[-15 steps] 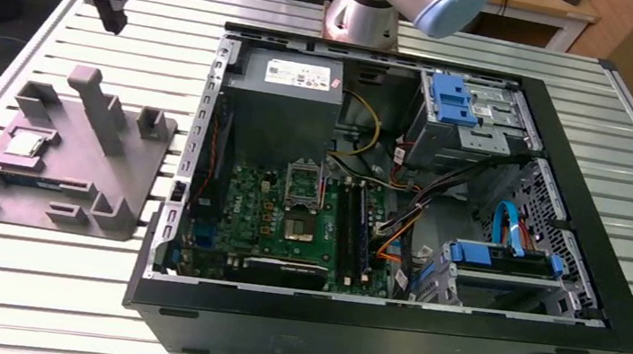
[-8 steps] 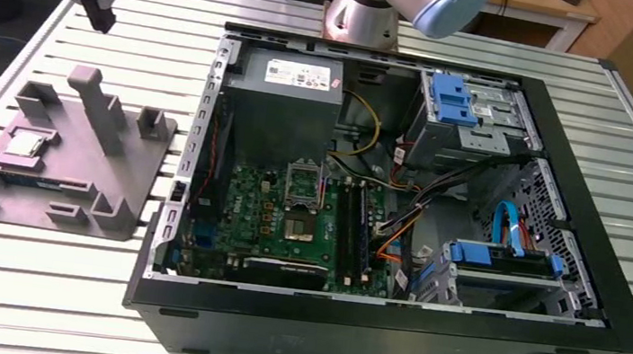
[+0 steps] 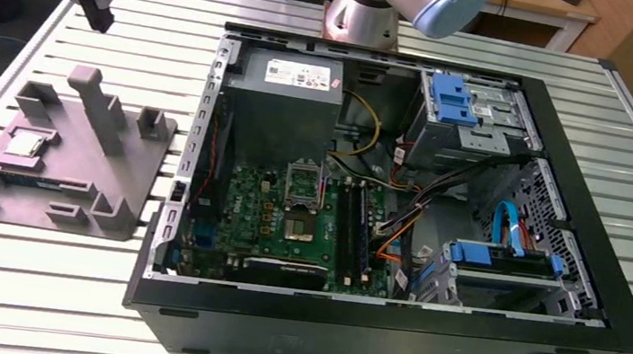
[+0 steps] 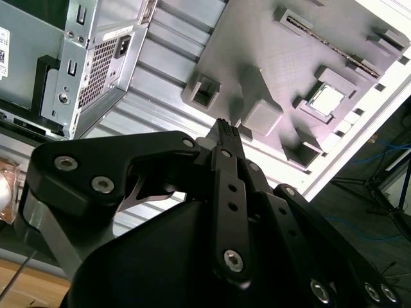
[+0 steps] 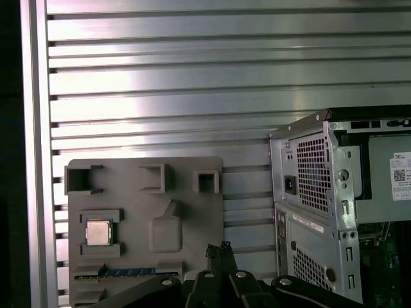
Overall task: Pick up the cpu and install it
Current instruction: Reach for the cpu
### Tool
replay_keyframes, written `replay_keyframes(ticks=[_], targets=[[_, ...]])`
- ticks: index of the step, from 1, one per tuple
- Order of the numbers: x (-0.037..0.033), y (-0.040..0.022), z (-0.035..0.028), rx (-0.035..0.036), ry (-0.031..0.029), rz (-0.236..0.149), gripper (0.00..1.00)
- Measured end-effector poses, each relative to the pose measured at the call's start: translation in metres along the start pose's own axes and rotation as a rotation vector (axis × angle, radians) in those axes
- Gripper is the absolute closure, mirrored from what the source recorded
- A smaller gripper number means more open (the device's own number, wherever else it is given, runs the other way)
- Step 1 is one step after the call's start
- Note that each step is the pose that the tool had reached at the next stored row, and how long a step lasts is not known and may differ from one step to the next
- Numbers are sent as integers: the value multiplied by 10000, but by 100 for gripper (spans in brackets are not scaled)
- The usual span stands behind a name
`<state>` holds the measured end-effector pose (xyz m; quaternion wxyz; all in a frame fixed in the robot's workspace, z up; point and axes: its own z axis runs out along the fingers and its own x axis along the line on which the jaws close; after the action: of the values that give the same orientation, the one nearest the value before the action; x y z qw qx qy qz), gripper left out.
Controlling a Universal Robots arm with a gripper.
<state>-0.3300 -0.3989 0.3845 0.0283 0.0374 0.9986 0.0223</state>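
The cpu (image 3: 28, 142) is a small silver square lying flat in a recess of the grey plastic tray (image 3: 111, 179), at the exterior view's left. Both wrist views show the cpu (image 4: 327, 100) (image 5: 99, 232) lying on the tray. My gripper (image 3: 103, 22) hangs high above the table beyond the tray's far end, well apart from the chip. Its black fingertips (image 4: 223, 126) (image 5: 219, 248) are pressed together with nothing between them.
An open black computer case (image 3: 394, 331) lies right of the tray, with the green motherboard (image 3: 274, 226) inside. A grey power supply (image 3: 285, 83), a blue drive bay (image 3: 453, 99) and loose cables (image 3: 409, 215) fill it. A blue memory stick (image 5: 128, 272) lies on the tray.
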Motion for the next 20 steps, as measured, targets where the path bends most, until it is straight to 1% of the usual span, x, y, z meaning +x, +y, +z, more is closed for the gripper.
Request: replay_keyframes(ticks=[3, 6, 12, 20], targets=[[3, 0, 0, 0, 0, 1, 90], [28, -2, 0, 0, 0, 0, 90], [145, -12, 5, 0, 0, 0, 90], [305, -25, 31, 0, 0, 0, 90]])
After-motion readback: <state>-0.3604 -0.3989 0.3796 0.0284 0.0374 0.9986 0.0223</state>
